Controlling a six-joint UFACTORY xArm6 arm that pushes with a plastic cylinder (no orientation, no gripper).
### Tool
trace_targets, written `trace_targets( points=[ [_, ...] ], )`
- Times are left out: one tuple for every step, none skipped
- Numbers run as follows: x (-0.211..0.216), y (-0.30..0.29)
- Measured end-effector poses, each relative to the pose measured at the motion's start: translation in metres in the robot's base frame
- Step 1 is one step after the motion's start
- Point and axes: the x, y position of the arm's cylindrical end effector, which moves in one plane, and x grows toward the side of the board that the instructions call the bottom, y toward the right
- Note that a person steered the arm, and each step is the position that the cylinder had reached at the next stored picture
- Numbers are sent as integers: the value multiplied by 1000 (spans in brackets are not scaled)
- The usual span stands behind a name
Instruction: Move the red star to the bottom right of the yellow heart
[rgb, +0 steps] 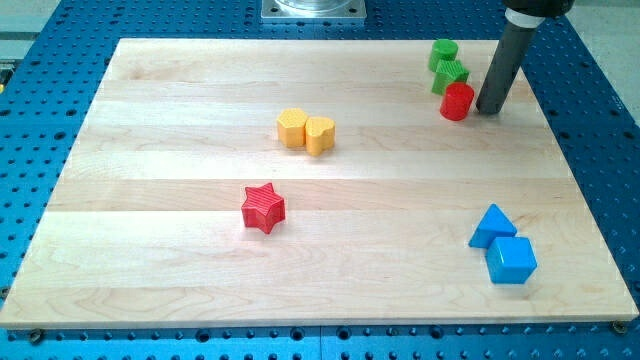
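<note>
The red star (263, 207) lies left of the board's middle, toward the view's bottom. The yellow heart (320, 134) sits above and to the right of it, touching a yellow hexagon (291, 128) on its left. My tip (490, 108) rests at the view's top right, just right of a red cylinder (457, 101), far from the red star and the yellow heart.
A green cylinder (444, 52) and a green star (450, 76) stand just above the red cylinder. A blue triangle (492, 225) and a blue cube (512, 260) sit together at the bottom right. The wooden board (150, 290) lies on a blue perforated table.
</note>
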Motion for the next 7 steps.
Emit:
trace_targets(
  points=[
    [-9, 0],
    [65, 1],
    [149, -70],
    [217, -165],
    [246, -249],
    [254, -355],
    [225, -369]
  ],
)
